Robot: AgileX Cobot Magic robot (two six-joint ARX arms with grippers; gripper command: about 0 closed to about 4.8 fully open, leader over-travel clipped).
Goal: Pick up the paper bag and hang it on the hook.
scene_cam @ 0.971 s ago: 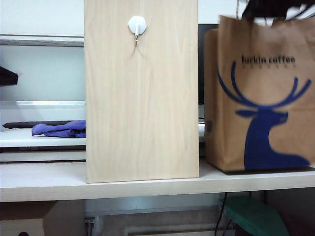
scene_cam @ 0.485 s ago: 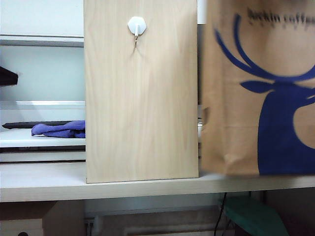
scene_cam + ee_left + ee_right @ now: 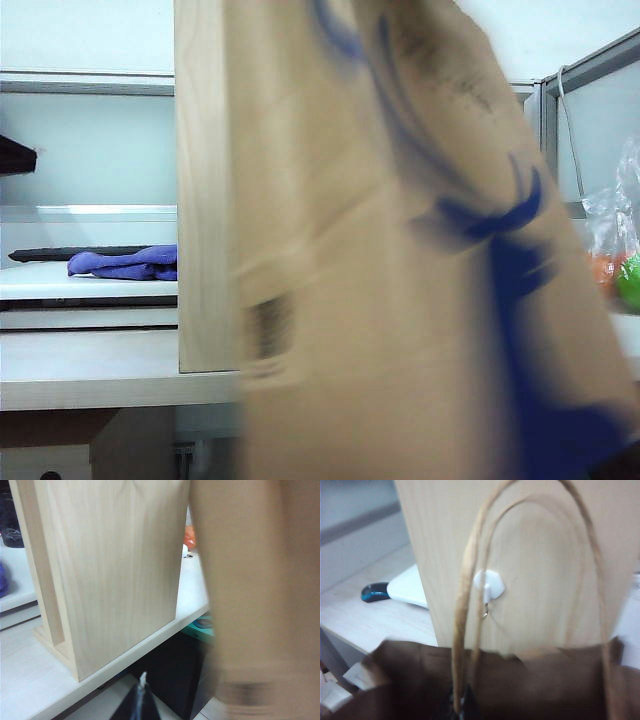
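Paper bag (image 3: 400, 270) hangs blurred and tilted across the front of the wooden board (image 3: 205, 200), blocking most of its face in the exterior view. Right gripper (image 3: 462, 705) is clamped on the twisted handles (image 3: 470, 605); from its wrist view the hook (image 3: 489, 586) is framed inside the handle loops, nothing between them. Left gripper (image 3: 141, 700) sits above the shelf edge (image 3: 125, 655), fingers together; board ahead, bag closing off one side. Bagged balls (image 3: 615, 265) crowd the far right; purple cloth (image 3: 125, 263) lies left.

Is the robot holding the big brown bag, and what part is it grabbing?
Yes. The right gripper holds the paper bag by its handles. The left gripper holds nothing.
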